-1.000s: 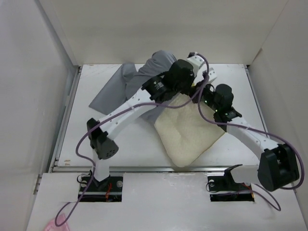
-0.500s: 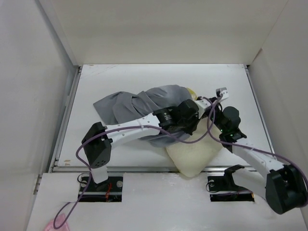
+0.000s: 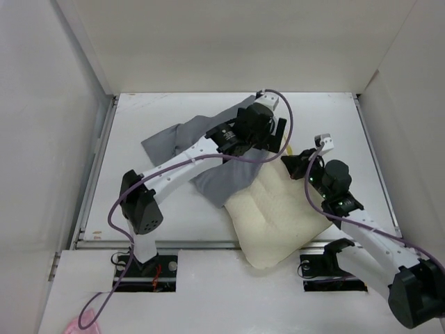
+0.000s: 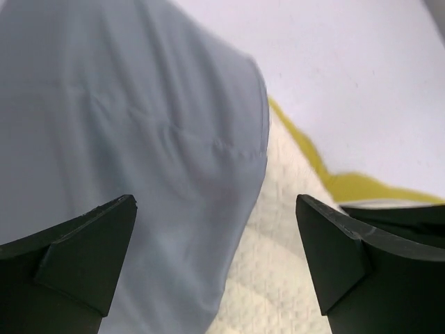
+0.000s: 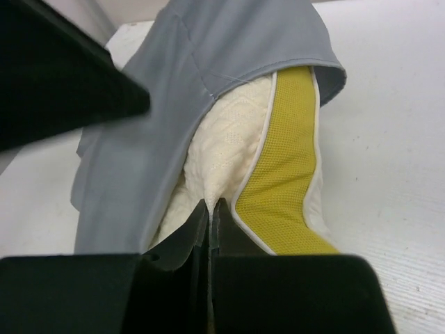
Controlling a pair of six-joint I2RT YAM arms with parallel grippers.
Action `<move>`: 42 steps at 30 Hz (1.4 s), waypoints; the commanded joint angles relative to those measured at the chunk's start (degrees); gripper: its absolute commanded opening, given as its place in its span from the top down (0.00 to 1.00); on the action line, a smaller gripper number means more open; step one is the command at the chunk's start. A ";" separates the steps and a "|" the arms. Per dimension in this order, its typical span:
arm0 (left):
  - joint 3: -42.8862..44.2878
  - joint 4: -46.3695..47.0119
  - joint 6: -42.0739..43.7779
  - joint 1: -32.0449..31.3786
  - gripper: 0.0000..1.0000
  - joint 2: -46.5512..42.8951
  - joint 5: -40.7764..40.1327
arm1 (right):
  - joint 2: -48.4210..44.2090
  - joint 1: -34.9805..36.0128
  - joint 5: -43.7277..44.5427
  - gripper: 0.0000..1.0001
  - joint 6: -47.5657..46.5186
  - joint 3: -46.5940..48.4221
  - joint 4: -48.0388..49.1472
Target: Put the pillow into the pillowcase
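The left gripper (image 4: 214, 202) hung with its two fingers (image 4: 83, 250) spread wide. Nothing sat between them, and through the gap showed the pillowcase (image 4: 125, 139) lapping over the pillow (image 4: 278, 264). In the top view it hovered above the middle of the bench (image 3: 334, 115), nearer the far edge, just over the pillowcase's raised fold.

The right gripper (image 5: 210, 207) had its fingers pressed tight together, with only a hairline seam between them. Their tips were buried in the cream cover at the pillow's far corner, beside the yellow edge band (image 5: 281, 160). It seemed to be pinching a fold of that cover, though the wrist view was too close to show fabric caught in the seam.

The pillow lay tilted on the right half of the bench, its near corner hanging past the near edge and its far corner pointing toward the middle. The pillowcase stretched wrinkled from the far-left part of the bench toward the centre. Its open end was draped over the pillow's far corner like a hood, and most of the pillow remained outside it. The grey hem stopped just above the band's upper end.
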 commanded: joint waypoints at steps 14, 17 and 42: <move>25.33 -10.93 19.23 1.27 0.00 18.04 -2.17 | -2.82 6.18 3.49 1.00 -3.69 4.56 -3.74; 25.33 -12.76 21.77 1.27 0.00 20.33 -1.64 | -3.87 6.71 3.50 1.00 -4.83 4.56 -3.74; 14.97 -4.16 34.69 -10.68 1.00 6.37 18.03 | -0.44 12.95 18.78 1.00 -8.96 6.50 6.52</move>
